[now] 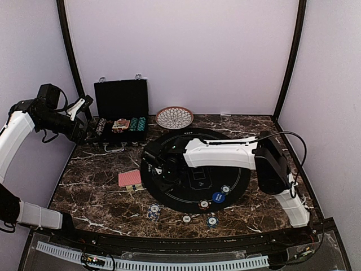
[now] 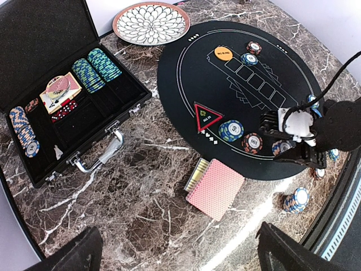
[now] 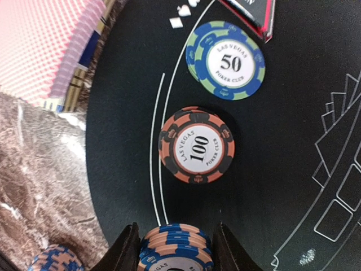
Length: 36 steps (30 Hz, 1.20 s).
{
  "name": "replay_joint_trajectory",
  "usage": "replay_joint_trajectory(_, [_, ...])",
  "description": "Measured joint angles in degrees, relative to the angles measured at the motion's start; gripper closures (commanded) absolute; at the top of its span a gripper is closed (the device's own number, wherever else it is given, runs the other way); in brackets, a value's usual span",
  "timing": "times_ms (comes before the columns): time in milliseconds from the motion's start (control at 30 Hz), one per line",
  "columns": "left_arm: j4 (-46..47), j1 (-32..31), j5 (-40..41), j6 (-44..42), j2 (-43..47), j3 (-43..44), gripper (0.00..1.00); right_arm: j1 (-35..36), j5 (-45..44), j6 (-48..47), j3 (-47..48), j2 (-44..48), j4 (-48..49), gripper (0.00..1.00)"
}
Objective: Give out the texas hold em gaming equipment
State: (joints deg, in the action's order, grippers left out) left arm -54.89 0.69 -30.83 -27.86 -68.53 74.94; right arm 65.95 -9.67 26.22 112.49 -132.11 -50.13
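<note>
My right gripper (image 3: 175, 248) is shut on a short stack of blue-and-orange poker chips (image 3: 177, 245) at the left edge of the round black mat (image 1: 237, 169). Just ahead of it on the mat lie an orange 100 chip (image 3: 196, 145) and a blue-green 50 chip (image 3: 225, 59), with the red triangle marker (image 2: 207, 117) beyond. The red-backed card deck (image 2: 217, 188) rests on the marble beside the mat. An orange button (image 2: 223, 53) and a blue button (image 1: 219, 197) sit on the mat. My left gripper (image 2: 177, 254) hangs open, high at the far left, holding nothing.
The open black case (image 2: 62, 107) at the back left holds rows of chips and a card pack. The patterned dish (image 2: 151, 23) stands behind the mat. More chip stacks (image 1: 154, 211) sit near the front edge, one (image 3: 53, 258) close to my right fingers.
</note>
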Motion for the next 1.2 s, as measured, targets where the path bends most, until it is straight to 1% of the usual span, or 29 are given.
replay_joint_trajectory(233, [0.02,0.00,0.00,0.00,0.00,0.00,0.01,0.00,-0.52,0.26,0.85,-3.48,0.96,0.91])
replay_joint_trajectory(433, [0.31,0.00,0.04,0.00,0.00,-0.15,0.01,-0.02,-0.96,0.72,1.22,-3.85,2.19,0.90])
replay_joint_trajectory(467, [0.39,0.00,0.02,0.00,0.00,-0.17,0.01,-0.09,-1.09,0.85,1.22,-3.89,2.36,0.87])
replay_joint_trajectory(500, [0.42,0.00,0.04,0.00,0.00,-0.22,0.01,-0.13,-1.46,1.16,1.22,-4.07,2.64,0.79])
replay_joint_trajectory(567, [0.42,0.00,0.07,0.00,0.00,-0.22,0.01,-0.15,-1.55,1.33,1.22,-4.07,2.67,0.70])
replay_joint_trajectory(733, [0.50,0.00,0.24,-0.02,0.00,-0.52,0.01,-0.35,-1.99,1.77,1.20,-4.07,2.89,0.62])
replay_joint_trajectory(833, [0.55,0.00,0.26,-0.02,0.00,-0.83,0.01,-0.48,-2.19,2.03,1.20,-4.07,2.97,0.54])
replay_joint_trajectory(967, [0.57,0.00,0.26,-0.02,0.04,-0.96,0.01,-0.59,-2.91,2.19,1.18,-4.07,2.95,0.40])
replay_joint_trajectory(1033, [0.57,0.00,0.28,-0.02,0.11,-0.96,0.01,-0.66,-3.26,2.27,1.18,-4.07,2.93,0.36])
replay_joint_trajectory(1200, [0.57,0.00,0.28,-0.02,0.35,-0.96,0.01,-0.66,-3.28,2.51,0.96,-3.63,2.60,0.31])
